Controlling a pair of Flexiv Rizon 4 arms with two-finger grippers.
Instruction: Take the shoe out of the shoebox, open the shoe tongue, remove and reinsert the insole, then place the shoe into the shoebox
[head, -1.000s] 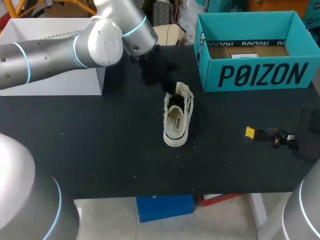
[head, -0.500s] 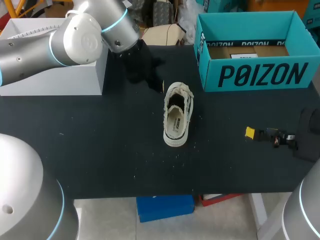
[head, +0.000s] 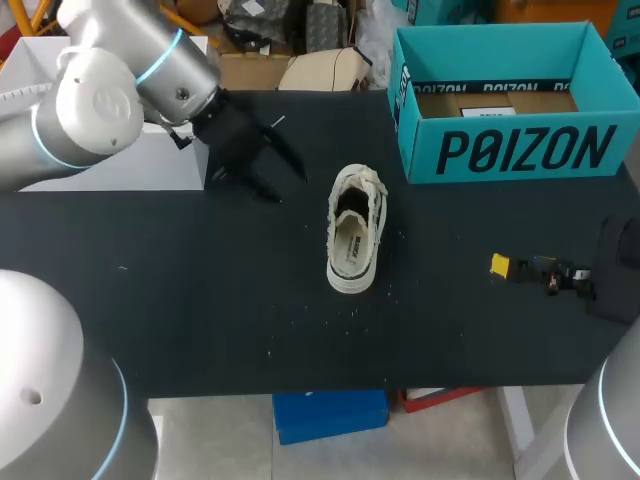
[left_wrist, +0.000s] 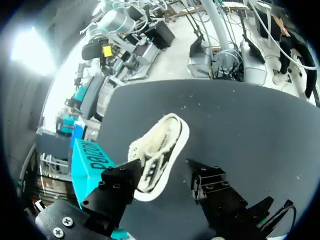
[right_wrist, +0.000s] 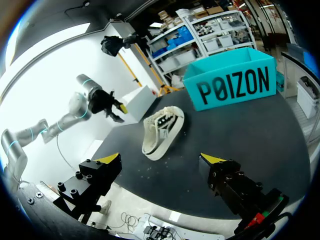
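Black table (head: 200, 300) holds a teal box (head: 510, 150) with big dark letters on its front. Only the head view shows brown card inside the box. A white shoe (head: 355, 235) with frayed edges lies outside, near the box. The left gripper (left_wrist: 161, 170) and the right gripper (right_wrist: 162, 160) both have fingers spread wide, holding nothing.

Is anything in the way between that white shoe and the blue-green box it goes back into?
Nothing visible does. Only bare black table lies between the shoe and the open-topped shoebox.
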